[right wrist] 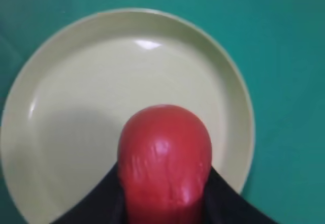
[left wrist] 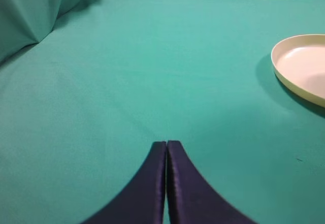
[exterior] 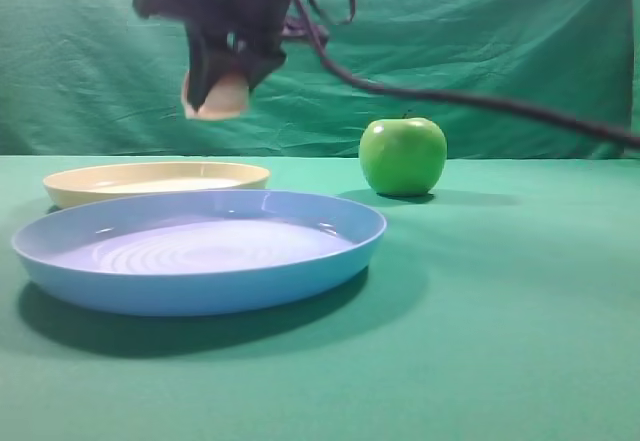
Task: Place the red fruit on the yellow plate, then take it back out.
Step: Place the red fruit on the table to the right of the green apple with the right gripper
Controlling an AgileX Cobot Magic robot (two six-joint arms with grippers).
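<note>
In the exterior high view, the light blue plate occupies the lower left of the frame on the green cloth. Behind it, at centre left, lies the yellow plate. In the upper left of the frame, above the yellow plate and clear of it, the right gripper hangs with its jaws closed on the red fruit, whose pale underside shows between the dark fingers. A dark cable runs from the gripper to the right edge. The green apple stands upright at centre right, well apart from both plates.

In the left wrist view, the left gripper sits at the lower centre with its jaws pressed together, holding nothing, over bare cloth; the yellow plate shows at the right edge.

In the right wrist view, the red fruit fills the lower centre, gripped on both sides, with the yellow plate directly beneath it
</note>
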